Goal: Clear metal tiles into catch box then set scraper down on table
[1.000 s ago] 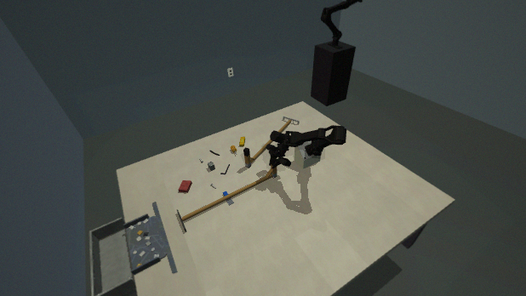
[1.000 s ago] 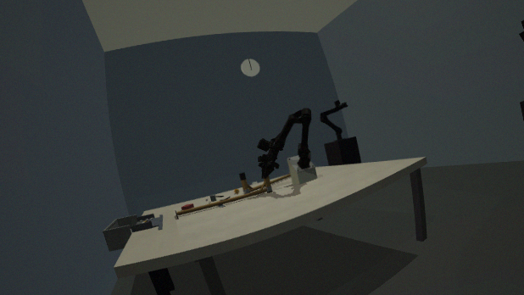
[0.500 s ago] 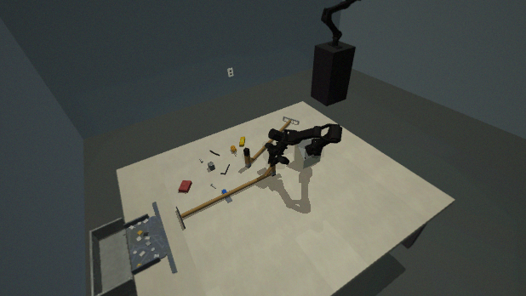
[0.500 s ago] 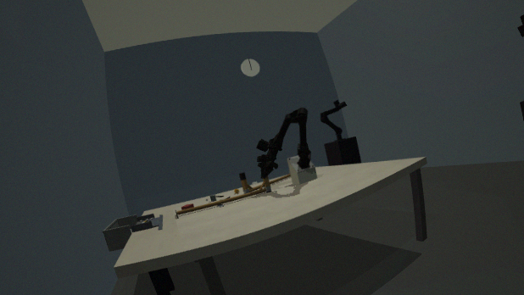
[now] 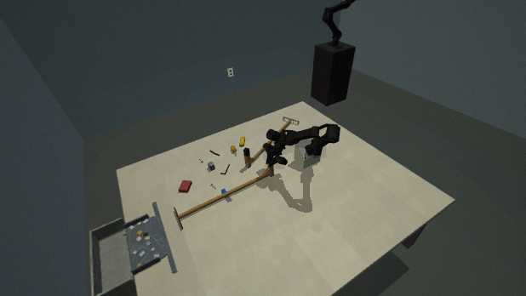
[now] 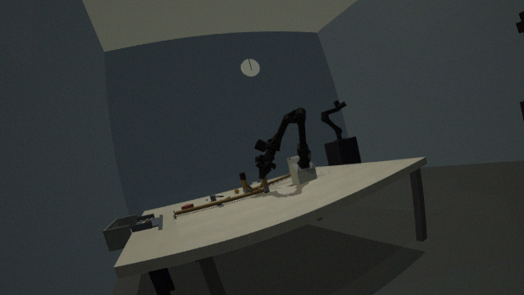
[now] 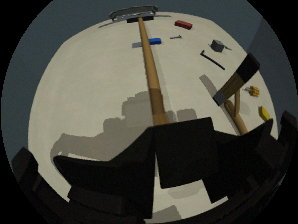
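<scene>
In the top view, our gripper [image 5: 271, 164] [image 6: 264, 175] [image 7: 168, 128] is clamped on the upright grip of the long scraper [image 5: 204, 205] [image 6: 203, 206] [image 7: 151, 65], whose shaft runs toward 8 o'clock. Its head is near the bench plate [image 5: 161, 247] and short of it; we cannot tell whether that head touches the table [image 5: 340, 204] [image 6: 254, 225] [image 7: 85, 85]. Small tiles [image 5: 142, 253] lie scattered over the plate, with the catch box [image 5: 115, 259] [image 6: 116, 239] adjoining at 8 o'clock. Just beside the shaft we see a blue block [image 5: 224, 191] [image 7: 155, 41]. From our gripper, a second long tool's head [image 5: 291, 121] lies at 1 o'clock.
</scene>
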`<state>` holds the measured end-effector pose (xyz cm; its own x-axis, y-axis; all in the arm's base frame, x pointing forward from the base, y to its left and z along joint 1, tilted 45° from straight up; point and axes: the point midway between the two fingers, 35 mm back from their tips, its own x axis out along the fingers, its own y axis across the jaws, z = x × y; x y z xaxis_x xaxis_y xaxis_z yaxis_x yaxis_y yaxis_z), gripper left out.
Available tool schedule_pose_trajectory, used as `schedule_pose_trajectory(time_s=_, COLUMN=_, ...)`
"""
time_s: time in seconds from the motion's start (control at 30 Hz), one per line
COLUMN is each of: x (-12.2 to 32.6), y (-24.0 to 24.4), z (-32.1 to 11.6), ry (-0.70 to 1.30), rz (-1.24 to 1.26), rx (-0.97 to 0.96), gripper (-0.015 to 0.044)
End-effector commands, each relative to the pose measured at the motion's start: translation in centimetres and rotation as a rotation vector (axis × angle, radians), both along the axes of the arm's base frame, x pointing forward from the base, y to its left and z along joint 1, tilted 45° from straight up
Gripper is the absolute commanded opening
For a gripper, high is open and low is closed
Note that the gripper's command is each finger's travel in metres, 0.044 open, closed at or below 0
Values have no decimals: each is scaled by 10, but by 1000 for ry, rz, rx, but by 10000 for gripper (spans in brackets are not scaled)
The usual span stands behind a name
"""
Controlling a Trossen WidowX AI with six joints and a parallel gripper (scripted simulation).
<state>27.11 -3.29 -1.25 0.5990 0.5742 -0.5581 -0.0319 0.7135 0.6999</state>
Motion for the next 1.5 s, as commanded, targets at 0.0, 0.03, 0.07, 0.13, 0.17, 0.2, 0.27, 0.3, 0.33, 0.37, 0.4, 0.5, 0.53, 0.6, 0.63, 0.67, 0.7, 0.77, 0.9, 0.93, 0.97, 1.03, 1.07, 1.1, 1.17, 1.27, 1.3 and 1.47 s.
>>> schedule_pose_trajectory(time_s=0.0, x=9, y=-4, z=1, ry=-3, rz=-7, rx=-5, gripper=0)
schedule_pose_trajectory(time_s=0.03, x=10, y=-4, z=1, ry=-3, rz=-7, rx=-5, gripper=0)
schedule_pose_trajectory(time_s=0.07, x=12, y=-4, z=1, ry=-3, rz=-7, rx=-6, gripper=0)
schedule_pose_trajectory(time_s=0.13, x=15, y=-5, z=1, ry=-3, rz=-7, rx=-6, gripper=0)
schedule_pose_trajectory(time_s=0.17, x=17, y=-5, z=1, ry=-3, rz=-7, rx=-6, gripper=0)
schedule_pose_trajectory(time_s=0.2, x=18, y=-5, z=1, ry=-2, rz=-7, rx=-6, gripper=0)
schedule_pose_trajectory(time_s=0.27, x=21, y=-6, z=0, ry=-2, rz=-7, rx=-6, gripper=0)
schedule_pose_trajectory(time_s=0.3, x=23, y=-6, z=0, ry=-2, rz=-7, rx=-7, gripper=0)
schedule_pose_trajectory(time_s=0.33, x=24, y=-6, z=0, ry=-2, rz=-7, rx=-7, gripper=0)
schedule_pose_trajectory(time_s=0.37, x=26, y=-6, z=0, ry=-2, rz=-7, rx=-7, gripper=0)
schedule_pose_trajectory(time_s=0.4, x=28, y=-6, z=0, ry=-2, rz=-7, rx=-7, gripper=0)
schedule_pose_trajectory(time_s=0.5, x=32, y=-7, z=0, ry=-2, rz=-7, rx=-7, gripper=0)
schedule_pose_trajectory(time_s=0.53, x=34, y=-7, z=0, ry=-2, rz=-7, rx=-7, gripper=0)
schedule_pose_trajectory(time_s=0.6, x=37, y=-7, z=0, ry=-2, rz=-8, rx=-7, gripper=0)
schedule_pose_trajectory(time_s=0.63, x=39, y=-7, z=0, ry=-2, rz=-8, rx=-7, gripper=0)
schedule_pose_trajectory(time_s=0.67, x=40, y=-7, z=0, ry=-2, rz=-8, rx=-7, gripper=0)
schedule_pose_trajectory(time_s=0.7, x=42, y=-7, z=0, ry=-2, rz=-8, rx=-7, gripper=0)
schedule_pose_trajectory(time_s=0.77, x=45, y=-7, z=0, ry=-2, rz=-8, rx=-7, gripper=0)
schedule_pose_trajectory(time_s=0.9, x=52, y=-7, z=0, ry=-3, rz=-8, rx=-7, gripper=0)
schedule_pose_trajectory(time_s=0.93, x=53, y=-7, z=0, ry=-3, rz=-9, rx=-7, gripper=0)
schedule_pose_trajectory(time_s=0.97, x=55, y=-7, z=0, ry=-3, rz=-9, rx=-7, gripper=0)
schedule_pose_trajectory(time_s=1.03, x=58, y=-7, z=0, ry=-3, rz=-9, rx=-7, gripper=0)
schedule_pose_trajectory(time_s=1.07, x=60, y=-6, z=0, ry=-3, rz=-9, rx=-7, gripper=0)
schedule_pose_trajectory(time_s=1.1, x=61, y=-6, z=0, ry=-3, rz=-9, rx=-7, gripper=0)
schedule_pose_trajectory(time_s=1.17, x=65, y=-6, z=0, ry=-4, rz=-10, rx=-7, gripper=0)
schedule_pose_trajectory(time_s=1.27, x=69, y=-6, z=1, ry=-4, rz=-10, rx=-6, gripper=0)
schedule_pose_trajectory(time_s=1.3, x=71, y=-5, z=1, ry=-4, rz=-10, rx=-6, gripper=0)
schedule_pose_trajectory(time_s=1.47, x=79, y=-4, z=1, ry=-5, rz=-11, rx=-5, gripper=0)
